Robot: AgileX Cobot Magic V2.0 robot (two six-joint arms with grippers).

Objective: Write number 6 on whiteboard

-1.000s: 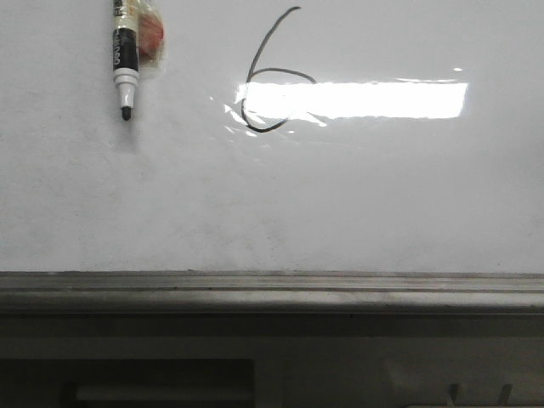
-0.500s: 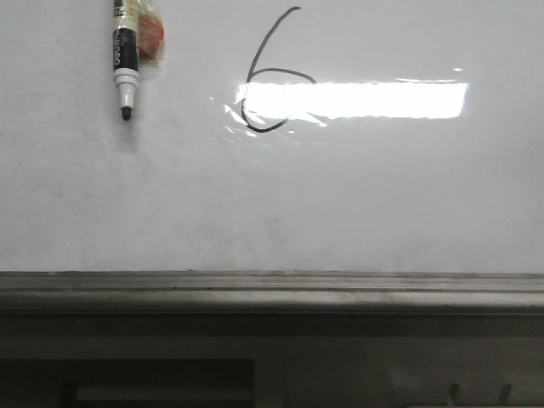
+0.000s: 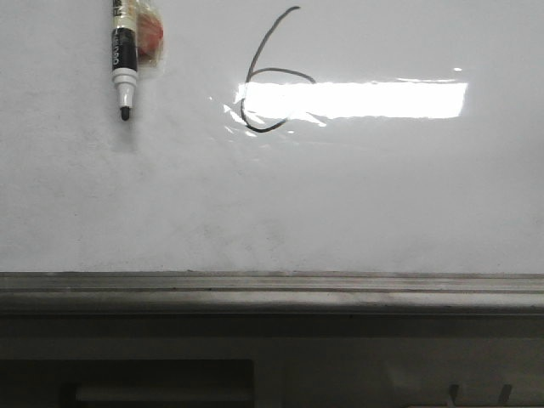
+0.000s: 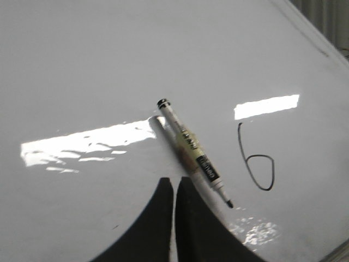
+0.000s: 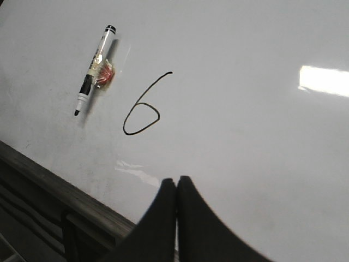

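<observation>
The thin black hand-drawn number 6 (image 3: 270, 75) is complete on the large glossy white whiteboard (image 3: 340, 195): a long slanted upper stroke running into a flattened oval loop, which overlaps the end of a bright rectangular light reflection (image 3: 357, 99). From the left gripper (image 4: 174, 188) it sits ahead and off to one side, past the marker; from the right gripper (image 5: 176, 188) it lies ahead, well apart from the fingertips.

The black-and-white marker pen (image 3: 124, 59) lies on the board beside the digit, uncapped tip bare, with a small reddish patch (image 3: 150, 36) against its barrel (possibly a magnet or tape, too blurred to tell). Neither gripper touches it.

Both grippers have their dark fingers pressed together with only a hairline seam between them, and hold nothing.

By my judgement the writing is done, and what is left is a clean retreat. To do that well, each arm should back straight away from the board, so no finger drags across the fresh ink or knocks the pen loose towards the grey metal bottom rail (image 3: 272, 289).
</observation>
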